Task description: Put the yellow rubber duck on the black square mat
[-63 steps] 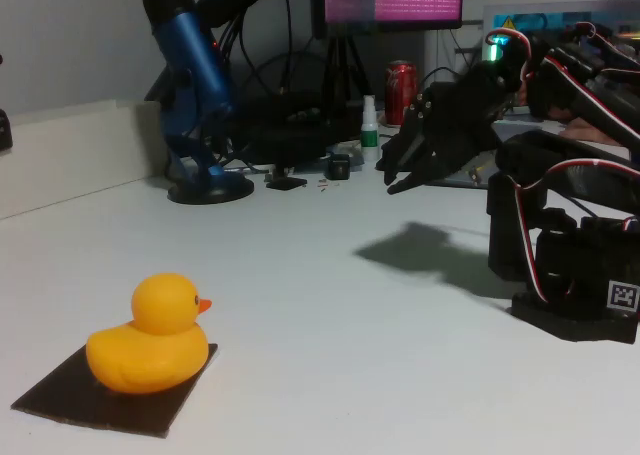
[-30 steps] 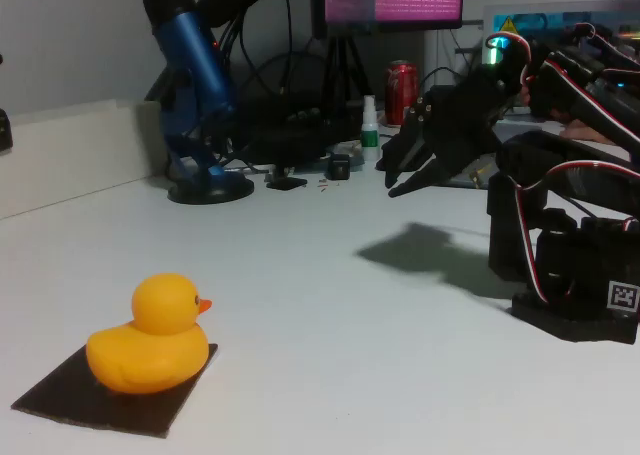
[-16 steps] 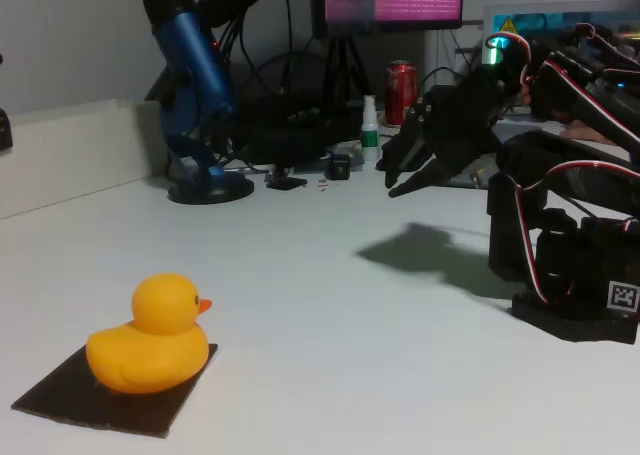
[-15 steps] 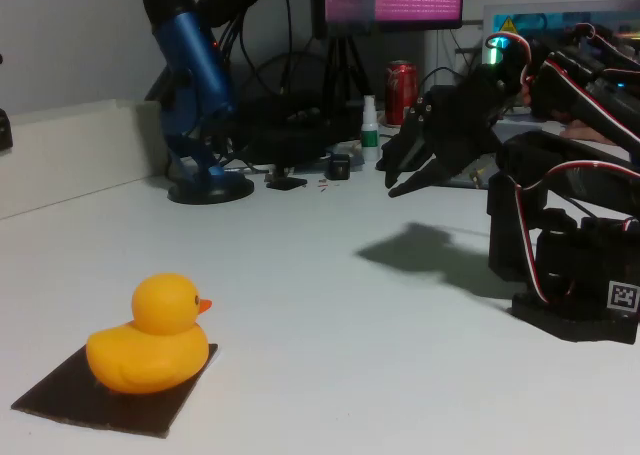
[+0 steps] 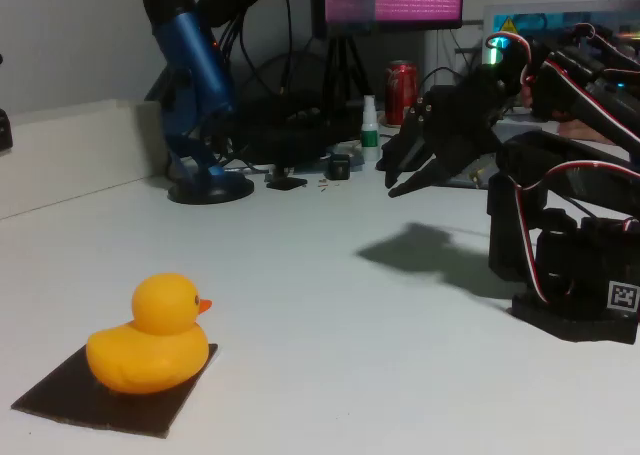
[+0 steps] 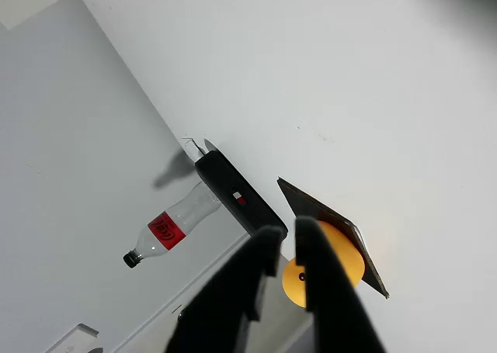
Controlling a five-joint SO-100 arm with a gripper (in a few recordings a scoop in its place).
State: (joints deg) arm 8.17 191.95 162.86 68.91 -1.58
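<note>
In the fixed view nothing has shifted from the frame half a second back: my end effector (image 5: 400, 171) hangs at the same spot in the air above the bench (image 5: 330, 305), fingers close together and gripping nothing. The yellow rubber duck (image 5: 150, 337) sits well apart from my end effector, down and to the left of it in this view, upright on the black square mat (image 5: 60, 395), beak pointing right, just as before. I count one duck and one mat. Behind my end effector stand one red can (image 5: 401, 87) and one small white bottle (image 5: 370, 125); further left of it is one blue microphone (image 5: 190, 85) on its stand.

In the wrist view my end effector (image 6: 283, 248) shows two dark fingers with only a narrow gap between them. Just beyond the fingertips lies the duck (image 6: 335, 252), partly hidden by one finger, resting on the mat (image 6: 311, 205). Up and to the left of my fingertips are one dark block (image 6: 237, 194) and one clear bottle with a red label (image 6: 171, 227).
</note>
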